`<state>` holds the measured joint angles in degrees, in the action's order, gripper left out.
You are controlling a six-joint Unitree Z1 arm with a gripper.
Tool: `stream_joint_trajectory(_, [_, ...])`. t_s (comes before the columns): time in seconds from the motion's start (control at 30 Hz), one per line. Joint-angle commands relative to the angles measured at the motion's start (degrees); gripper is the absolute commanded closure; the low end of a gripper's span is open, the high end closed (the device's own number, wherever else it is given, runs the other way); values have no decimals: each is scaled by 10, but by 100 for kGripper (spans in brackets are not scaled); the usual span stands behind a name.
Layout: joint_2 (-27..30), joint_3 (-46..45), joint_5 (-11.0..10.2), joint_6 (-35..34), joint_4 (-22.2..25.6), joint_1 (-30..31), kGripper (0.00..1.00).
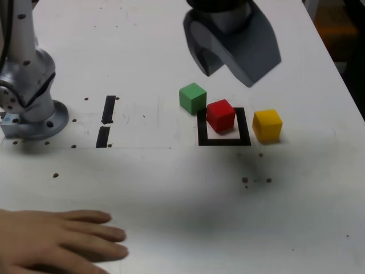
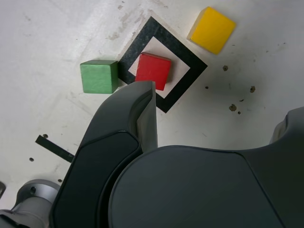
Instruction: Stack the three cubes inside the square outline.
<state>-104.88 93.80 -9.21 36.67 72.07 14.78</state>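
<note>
The pincer (image 1: 229, 68) is wide open and empty. The red cube (image 1: 220, 116) sits inside the black square (image 1: 203, 140); probably, one should centre above the green cube (image 1: 193, 98) or yellow cube (image 1: 267, 125) before lowering.

A Unitree Z1 arm shows a blunt, smooth gray pincer (image 1: 227, 64) with broad, plate-like jaws, their faces wide and flat and their edges rounded, joined to a black collar (image 1: 218, 4) above a short gray neck. In the wrist view, its dark gray shell divides into curved panels along thin black seams. A pale gray, rounded base column (image 1: 40, 103) carries small dark round screw recesses and stands on a round gray foot (image 1: 49, 132) with a dark hole, while a black cable (image 1: 7, 34) runs along the pale housing.
</note>
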Motion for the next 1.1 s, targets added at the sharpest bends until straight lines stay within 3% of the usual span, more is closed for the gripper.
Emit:
stream_joint_trajectory(0.0, [-16, 13, 5, 4, 2, 2, 4])
stream_joint_trajectory(0.6, [-115, 33, 12, 27, -31, -19, 4])
stream_joint_trajectory(1.07, [-157, 55, 15, 42, -51, -41, 4])
